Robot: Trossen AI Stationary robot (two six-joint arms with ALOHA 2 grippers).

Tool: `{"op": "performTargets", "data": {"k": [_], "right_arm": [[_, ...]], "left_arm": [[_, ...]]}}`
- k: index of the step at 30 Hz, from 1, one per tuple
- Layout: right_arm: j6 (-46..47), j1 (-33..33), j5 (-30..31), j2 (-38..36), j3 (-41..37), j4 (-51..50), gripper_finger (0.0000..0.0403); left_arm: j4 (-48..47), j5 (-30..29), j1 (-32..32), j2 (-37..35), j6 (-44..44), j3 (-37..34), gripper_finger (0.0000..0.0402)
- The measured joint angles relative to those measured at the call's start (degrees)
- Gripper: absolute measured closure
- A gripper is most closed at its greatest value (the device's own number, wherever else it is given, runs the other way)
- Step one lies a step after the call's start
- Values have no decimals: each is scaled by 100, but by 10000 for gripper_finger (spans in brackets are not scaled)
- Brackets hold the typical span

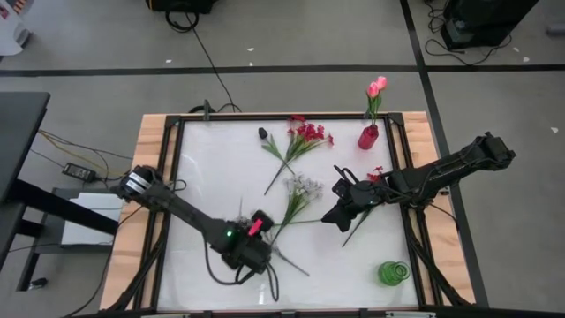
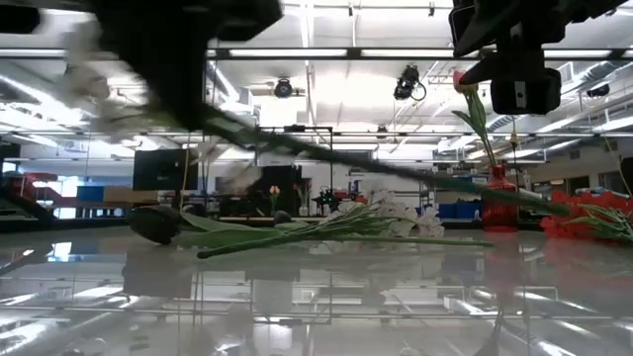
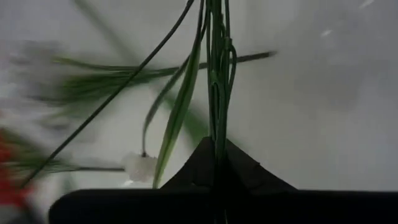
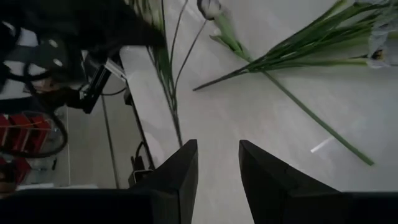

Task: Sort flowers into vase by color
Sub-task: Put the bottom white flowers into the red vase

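Note:
My left gripper (image 1: 258,243) hangs over the near middle of the table, shut on a green-stemmed flower (image 3: 214,74). In the low view that flower's stem (image 2: 396,168) slants down away from the blurred arm, with pale blossoms (image 2: 89,89) beside it. A white spray (image 1: 305,187), a red spray (image 1: 309,134) and a dark bud (image 1: 263,134) lie flat on the table. Pink flowers (image 1: 377,87) stand in a red vase (image 1: 368,137). My right gripper (image 1: 338,215) stands open above the table at the right, nothing between its fingers (image 4: 186,168), beside a red flower (image 1: 375,174). My left gripper pinches a bundle of thin green stems and leaves (image 3: 217,134) between its two shut fingers. The fingers slant steeply down from above. The stems run straight on past the fingertips. The flower is raised above the table; whether its far end still rests there I cannot tell.
A green vase (image 1: 393,272) stands at the near right corner. A loose stem (image 1: 309,221) lies between the two grippers. The table has a black frame (image 1: 177,177) and wooden side strips. Cables trail from both arms.

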Motion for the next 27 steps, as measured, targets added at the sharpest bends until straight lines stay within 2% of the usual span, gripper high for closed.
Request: {"op": "performTargets", "data": {"k": [6,10,13,17,19,22,27], "right_arm": [[-247,-7,-375,0,0,197,277],[-339,-4,-632,0,0,462,277],[-635,-7,-493,0,0,739,277],[-1297,-82,485,0,0,803,271],[-1865,-145,724,-27,0,792,262],[-2499,-201,644,-132,0,787,240],[-2811,-216,141,-389,0,800,192]], "left_arm": [[-423,-1057,326,-1,1572,440,388],[-559,-2312,539,0,2637,674,388],[-191,-3074,715,-6,3323,807,388],[621,-3202,875,-7,4767,854,388],[1191,-3203,897,-7,5517,866,388],[2126,-3179,925,-7,6580,868,388],[3559,-3132,951,-9,8394,868,388]]}}
